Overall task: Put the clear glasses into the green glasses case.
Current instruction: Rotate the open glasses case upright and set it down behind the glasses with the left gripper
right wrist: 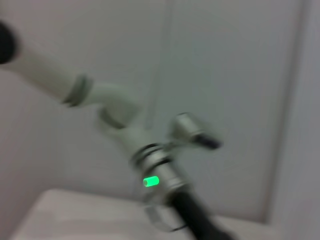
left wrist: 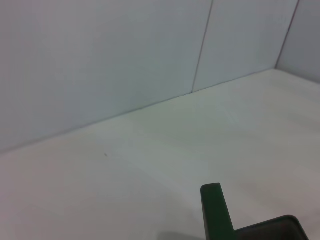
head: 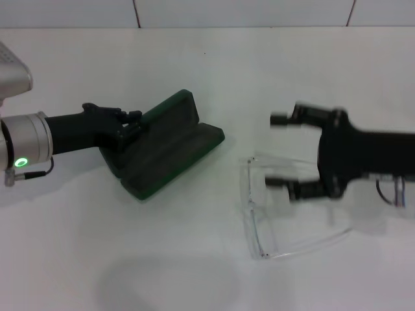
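Note:
The green glasses case [head: 170, 148] lies open on the white table, left of centre, lid raised toward the back. My left gripper [head: 126, 124] reaches in from the left and is closing on the case's back-left edge. A corner of the case [left wrist: 216, 212] shows in the left wrist view. The clear glasses [head: 254, 220] lie on the table right of the case, arms pointing right. My right gripper [head: 277, 151] comes in from the right, open, hovering over the glasses' back half with one finger on either side of the upper arm.
The white table [head: 194, 272] ends at a tiled wall [head: 246, 11] behind. In the right wrist view, the left arm [right wrist: 151, 181] with its green light stands before the wall.

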{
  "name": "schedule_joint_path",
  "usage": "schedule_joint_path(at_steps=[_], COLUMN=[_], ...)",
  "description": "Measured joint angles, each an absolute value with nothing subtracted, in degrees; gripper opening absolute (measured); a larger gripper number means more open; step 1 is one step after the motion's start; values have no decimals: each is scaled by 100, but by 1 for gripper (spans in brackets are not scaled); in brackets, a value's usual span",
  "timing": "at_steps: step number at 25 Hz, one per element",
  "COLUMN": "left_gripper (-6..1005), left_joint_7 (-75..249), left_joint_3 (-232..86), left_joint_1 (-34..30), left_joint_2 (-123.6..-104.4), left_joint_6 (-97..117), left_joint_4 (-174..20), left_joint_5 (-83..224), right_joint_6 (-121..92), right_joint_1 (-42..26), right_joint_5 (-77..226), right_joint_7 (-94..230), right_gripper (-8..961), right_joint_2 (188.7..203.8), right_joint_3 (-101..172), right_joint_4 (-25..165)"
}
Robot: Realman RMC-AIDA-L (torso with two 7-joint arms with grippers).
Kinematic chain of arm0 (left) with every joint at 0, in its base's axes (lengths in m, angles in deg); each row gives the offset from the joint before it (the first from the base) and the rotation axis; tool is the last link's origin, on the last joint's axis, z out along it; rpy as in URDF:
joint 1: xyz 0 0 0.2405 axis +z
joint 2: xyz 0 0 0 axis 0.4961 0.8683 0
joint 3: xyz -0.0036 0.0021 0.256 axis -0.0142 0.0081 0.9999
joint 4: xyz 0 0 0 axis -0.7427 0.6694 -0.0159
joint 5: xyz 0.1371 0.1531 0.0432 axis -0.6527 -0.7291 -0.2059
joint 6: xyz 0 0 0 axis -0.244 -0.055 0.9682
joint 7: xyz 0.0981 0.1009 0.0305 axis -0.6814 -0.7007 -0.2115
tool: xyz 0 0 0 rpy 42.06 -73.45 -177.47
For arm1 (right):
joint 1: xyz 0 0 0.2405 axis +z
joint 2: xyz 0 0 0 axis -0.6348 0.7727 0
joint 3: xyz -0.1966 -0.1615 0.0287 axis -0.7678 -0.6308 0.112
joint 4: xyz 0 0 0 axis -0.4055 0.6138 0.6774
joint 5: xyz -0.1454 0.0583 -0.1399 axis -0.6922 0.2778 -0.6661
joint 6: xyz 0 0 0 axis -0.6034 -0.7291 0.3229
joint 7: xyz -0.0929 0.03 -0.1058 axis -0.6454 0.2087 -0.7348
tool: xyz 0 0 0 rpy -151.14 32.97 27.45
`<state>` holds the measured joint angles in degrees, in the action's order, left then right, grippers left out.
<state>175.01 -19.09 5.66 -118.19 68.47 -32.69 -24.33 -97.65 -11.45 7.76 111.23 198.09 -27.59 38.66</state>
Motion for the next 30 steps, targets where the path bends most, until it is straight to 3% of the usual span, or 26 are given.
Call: schedule_joint_path(at_steps=[3, 15, 30], left_gripper=[191, 205, 223], left_joint_7=[16955, 14959, 13232], left_joint_3=[-1910, -1851, -1337], left_joint_1=[528, -249, -848], left_joint_2=[-11820, -11867, -11904], left_joint_6=[6736, 6728, 6747], left_joint_4=[-3153, -3473, -4583], left_joint_5=[-2419, -2235, -1559], right_joint_6=[-10072, -10013, -9517], right_joint_1=[-1113, -1156, -1165], right_joint_5=[275, -215, 73], right_joint_7=[11214, 11295, 11318], right_gripper=[844, 844, 844], right_joint_2=[19801, 19968, 19976], right_joint_3=[-2759, -3515, -3795], right_joint_4=[3809, 3807, 3968])
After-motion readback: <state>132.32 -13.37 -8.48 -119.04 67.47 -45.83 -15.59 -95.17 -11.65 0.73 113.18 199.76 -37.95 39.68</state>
